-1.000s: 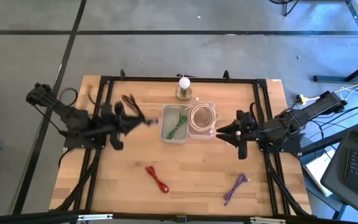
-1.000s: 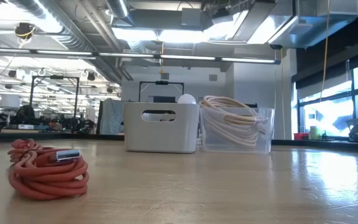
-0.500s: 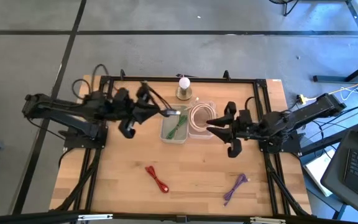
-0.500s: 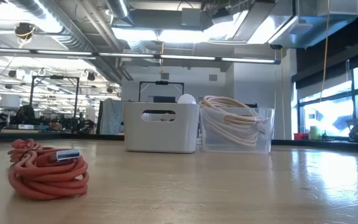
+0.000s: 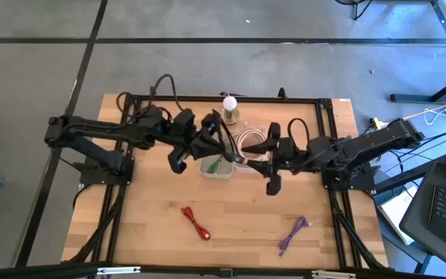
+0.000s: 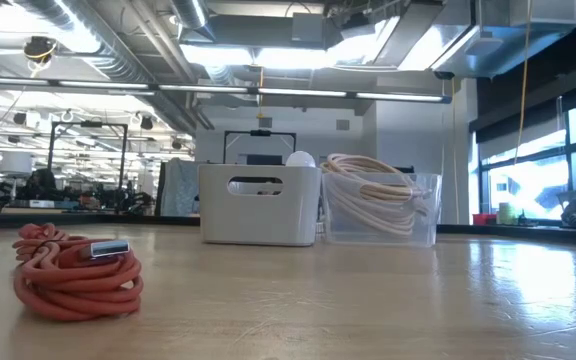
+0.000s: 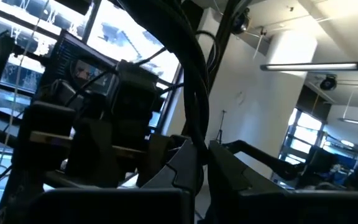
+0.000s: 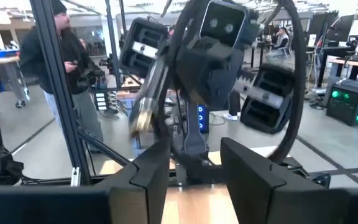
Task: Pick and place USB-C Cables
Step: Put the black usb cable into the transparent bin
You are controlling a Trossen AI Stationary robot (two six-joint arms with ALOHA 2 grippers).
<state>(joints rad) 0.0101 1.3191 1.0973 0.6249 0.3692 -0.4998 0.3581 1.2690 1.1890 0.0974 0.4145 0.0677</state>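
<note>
My left gripper (image 5: 221, 146) reaches from the table's left over the two bins and is shut on a black cable loop (image 5: 234, 142). In the right wrist view the loop (image 8: 296, 74) arcs around that gripper. My right gripper (image 5: 259, 157) is open, level, at the right side of the clear bin (image 5: 263, 132). That bin holds a cream-white coil (image 5: 250, 145). A green cable (image 5: 221, 161) lies in the white bin (image 5: 207, 172). A red bundle (image 5: 196, 222) and a purple bundle (image 5: 293, 235) lie on the near part of the table. My left gripper pinches a strand of the black cable (image 7: 196, 146) between its two fingers, coming roughly level from the table's left. The loop is lifted clear of the table and stands out around the fingers, above the bins.
A white ball on a round metal base (image 5: 229, 108) stands just beyond the bins. The low view shows the red bundle (image 6: 73, 270) up close, with the white bin (image 6: 258, 203) and clear bin (image 6: 380, 205) behind it. A black frame (image 5: 223, 98) rims the table. A person (image 8: 61, 68) stands beyond it.
My left arm has swung from the table's left part toward the right, carrying the black cable loop to a spot above the bins. My right gripper has moved toward the table's left, up to the clear bin. The bins and the other bundles have stayed put.
</note>
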